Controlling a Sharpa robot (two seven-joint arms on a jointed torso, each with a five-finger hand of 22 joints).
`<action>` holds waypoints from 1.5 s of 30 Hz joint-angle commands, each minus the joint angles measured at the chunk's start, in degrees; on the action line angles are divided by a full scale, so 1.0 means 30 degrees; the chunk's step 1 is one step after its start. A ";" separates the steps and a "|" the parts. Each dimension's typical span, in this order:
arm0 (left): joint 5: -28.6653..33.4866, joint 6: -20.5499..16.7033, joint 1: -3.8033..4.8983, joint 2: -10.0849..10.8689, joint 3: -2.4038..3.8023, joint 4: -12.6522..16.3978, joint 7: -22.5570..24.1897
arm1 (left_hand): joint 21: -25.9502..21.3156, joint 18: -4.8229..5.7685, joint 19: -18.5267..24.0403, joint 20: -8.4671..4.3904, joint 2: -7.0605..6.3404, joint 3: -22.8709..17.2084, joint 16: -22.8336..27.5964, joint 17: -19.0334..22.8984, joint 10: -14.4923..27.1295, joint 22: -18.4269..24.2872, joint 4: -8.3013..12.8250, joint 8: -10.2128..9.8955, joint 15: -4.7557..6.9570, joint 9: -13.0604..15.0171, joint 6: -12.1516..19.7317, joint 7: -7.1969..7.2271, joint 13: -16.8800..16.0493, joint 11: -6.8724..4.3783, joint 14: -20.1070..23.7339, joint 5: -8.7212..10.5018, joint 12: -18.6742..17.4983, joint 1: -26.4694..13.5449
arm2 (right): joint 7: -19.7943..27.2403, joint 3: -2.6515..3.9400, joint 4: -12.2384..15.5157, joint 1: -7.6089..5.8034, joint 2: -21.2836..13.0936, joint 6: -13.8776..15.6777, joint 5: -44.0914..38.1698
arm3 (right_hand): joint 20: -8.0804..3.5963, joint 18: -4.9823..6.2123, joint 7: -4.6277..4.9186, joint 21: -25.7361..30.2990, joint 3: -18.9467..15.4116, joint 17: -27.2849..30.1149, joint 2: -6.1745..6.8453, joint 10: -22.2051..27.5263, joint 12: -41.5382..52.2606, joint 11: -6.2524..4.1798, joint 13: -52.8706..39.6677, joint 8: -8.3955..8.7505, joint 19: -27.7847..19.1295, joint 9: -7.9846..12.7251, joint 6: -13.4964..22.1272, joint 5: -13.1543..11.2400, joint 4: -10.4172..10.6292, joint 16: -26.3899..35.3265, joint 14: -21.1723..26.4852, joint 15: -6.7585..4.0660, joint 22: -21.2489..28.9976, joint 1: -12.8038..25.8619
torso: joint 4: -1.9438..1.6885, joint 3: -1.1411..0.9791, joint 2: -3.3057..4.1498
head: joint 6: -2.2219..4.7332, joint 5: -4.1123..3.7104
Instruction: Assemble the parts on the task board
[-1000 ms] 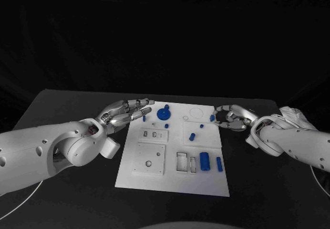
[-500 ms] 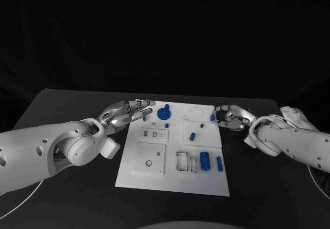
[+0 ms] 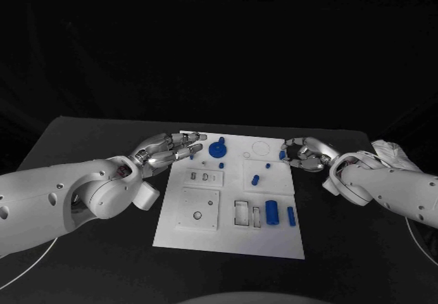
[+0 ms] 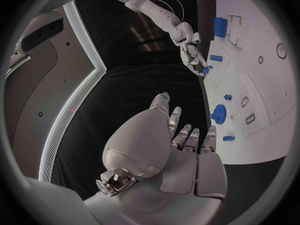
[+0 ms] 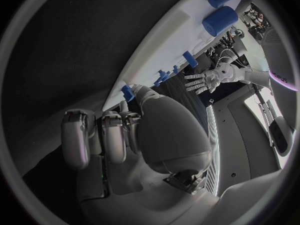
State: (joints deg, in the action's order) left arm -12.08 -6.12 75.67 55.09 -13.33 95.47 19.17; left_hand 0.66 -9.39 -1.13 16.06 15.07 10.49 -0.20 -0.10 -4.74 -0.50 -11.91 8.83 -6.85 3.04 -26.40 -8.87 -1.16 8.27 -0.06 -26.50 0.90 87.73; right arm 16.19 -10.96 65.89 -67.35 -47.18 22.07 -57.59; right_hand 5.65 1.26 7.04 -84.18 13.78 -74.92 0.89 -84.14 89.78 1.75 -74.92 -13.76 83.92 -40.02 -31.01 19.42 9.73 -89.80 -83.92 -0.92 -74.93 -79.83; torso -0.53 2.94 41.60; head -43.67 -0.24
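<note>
The white task board (image 3: pixel 278 244) lies in the middle of the black table. On it are a blue gear (image 3: pixel 217 151), a thick blue cylinder (image 3: pixel 272 212), a slim blue pin (image 3: pixel 291 217) and several small blue pegs (image 3: pixel 256 181). My left hand (image 3: pixel 169 149) hovers at the board's far-left corner with its fingers spread and nothing in them; its palm (image 4: pixel 169 150) faces the gear (image 4: pixel 219 114). My right hand (image 3: pixel 306 154) is curled at the board's far-right edge. It holds nothing; a small blue part (image 3: pixel 282 154) is near its thumb and fingertip (image 5: pixel 128 92). The left wrist view shows that hand (image 4: pixel 191 57) too.
The board carries raised white blocks with slots (image 3: pixel 204 178), a square plate with a round hole (image 3: pixel 198 211) and an open rectangular pocket (image 3: pixel 242 215). Bare black table (image 3: pixel 91 145) lies on both sides of the board. A white cable (image 3: pixel 27 269) trails at the near left.
My right hand has barely moved, and the small blue part still shows at its fingertips. My left hand has barely moved.
</note>
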 commanded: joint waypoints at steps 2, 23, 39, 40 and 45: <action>-0.0105 0.0384 0.0004 -0.0018 0.0013 0.0058 -0.0048 | 0.0074 -0.0303 0.0034 0.0109 0.0006 -0.0012 0.0068 0.0032 -0.0140 -0.0028 0.0069 0.0095 -0.0162 0.0020 -0.0131 -0.0214 -0.0019 -0.0043 0.0018 -0.0119 0.0080 0.0257 | -0.0041 -0.0005 -0.0105 0.0023 0.0068 -0.0090 0.0097 | 0.0080 0.0197 -0.0006 0.0091 0.0153 -0.5026 -0.0091 -0.1954 0.0072 0.0140 -0.5027 -0.0234 -0.0056 0.0054 -0.0364 -0.0001 -0.0025 -0.0066 -0.2026 0.0134 -0.4206 -0.0064 | -0.0001 0.0000 -0.0009 | -0.0056 0.0012; -0.0125 0.0419 0.0004 -0.0016 0.0013 0.0060 -0.0151 | 0.0084 -0.0303 0.0022 0.0120 -0.0004 -0.0023 0.0068 0.0032 -0.0169 -0.0035 0.0094 0.0106 -0.0185 0.0021 -0.0144 -0.0237 -0.0024 -0.0019 0.0018 -0.0129 0.0085 0.0265 | 0.0058 -0.0002 -0.0468 0.0023 0.0446 -0.0125 0.0102 | 0.0051 0.0200 -0.0133 0.0092 0.0278 -0.5026 -0.0181 -0.1954 0.0072 0.0052 -0.5027 -0.1467 -0.0054 0.0141 -0.2030 -0.0098 -0.0175 -0.0066 -0.2026 0.0078 -0.4207 -0.0031 | -0.0013 -0.0012 -0.0004 | -0.0122 0.0072; -0.0143 0.0385 0.0001 0.0076 0.0013 0.0071 -0.0210 | 0.0084 -0.0303 0.0022 0.0120 -0.0004 -0.0023 0.0068 0.0032 -0.0169 -0.0035 0.0094 0.0106 -0.0185 0.0021 -0.0144 -0.0237 -0.0024 -0.0019 0.0018 -0.0129 0.0085 0.0265 | 0.1645 0.0012 0.0579 -0.0207 -0.0117 0.1852 0.1256 | -0.0065 0.0193 -0.0291 0.0057 0.0414 -0.5026 -0.0554 -0.1954 0.0072 -0.0092 -0.5027 -0.2983 -0.0010 -0.0385 -0.3638 0.0067 -0.0738 -0.0066 -0.2026 -0.0056 -0.4221 -0.0501 | 0.0022 0.0015 -0.0035 | -0.0188 0.0244; -0.0143 0.0383 0.0001 0.0076 0.0012 0.0073 -0.0214 | 0.0084 -0.0303 0.0022 0.0120 -0.0004 -0.0023 0.0068 0.0032 -0.0169 -0.0035 0.0094 0.0106 -0.0185 0.0021 -0.0144 -0.0237 -0.0024 -0.0019 0.0018 -0.0129 0.0085 0.0265 | 0.1669 0.0012 0.0709 -0.0274 -0.0156 0.1872 0.1283 | -0.0067 0.0207 -0.0279 0.0102 0.0402 -0.5026 -0.0547 -0.1954 0.0072 -0.0088 -0.5027 -0.2993 -0.0056 -0.0386 -0.3650 0.0056 -0.0730 -0.0066 -0.2026 -0.0057 -0.4202 -0.0486 | 0.0007 0.0017 -0.0034 | -0.0192 0.0232; -0.0145 0.0380 0.0000 0.0037 0.0012 0.0053 -0.0255 | 0.0091 -0.0303 0.0014 0.0128 -0.0012 -0.0037 0.0068 0.0032 -0.0201 -0.0038 0.0120 0.0125 -0.0203 0.0024 -0.0176 -0.0254 -0.0029 -0.0001 0.0018 -0.0138 0.0087 0.0271 | 0.1590 0.0015 0.2179 -0.0943 -0.0429 0.1767 0.1397 | -0.0068 0.0253 -0.0221 0.0258 0.0326 -0.5026 -0.0493 -0.1954 0.0072 -0.0047 -0.5027 -0.2982 -0.0213 -0.0351 -0.3602 -0.0070 -0.0662 -0.0066 -0.2026 -0.0043 -0.4138 -0.0379 | 0.0011 0.0012 -0.0013 | -0.0264 0.0259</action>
State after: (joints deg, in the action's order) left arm -12.27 -5.83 75.66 55.35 -13.33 95.51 18.26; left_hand 0.66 -9.39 -1.13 16.06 14.84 10.49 -0.20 -0.07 -5.07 -0.53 -11.91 8.83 -7.01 3.02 -26.62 -9.09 -1.19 8.22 0.10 -26.74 0.89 87.96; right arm 19.40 -10.95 71.48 -69.92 -48.46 26.35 -54.35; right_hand 5.42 1.26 6.34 -83.60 15.08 -74.92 -0.06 -84.14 89.78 1.75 -74.91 -22.55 83.70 -40.62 -41.56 19.42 7.87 -89.80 -83.92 -0.92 -74.90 -81.11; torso -0.49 2.97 41.52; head -44.32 0.48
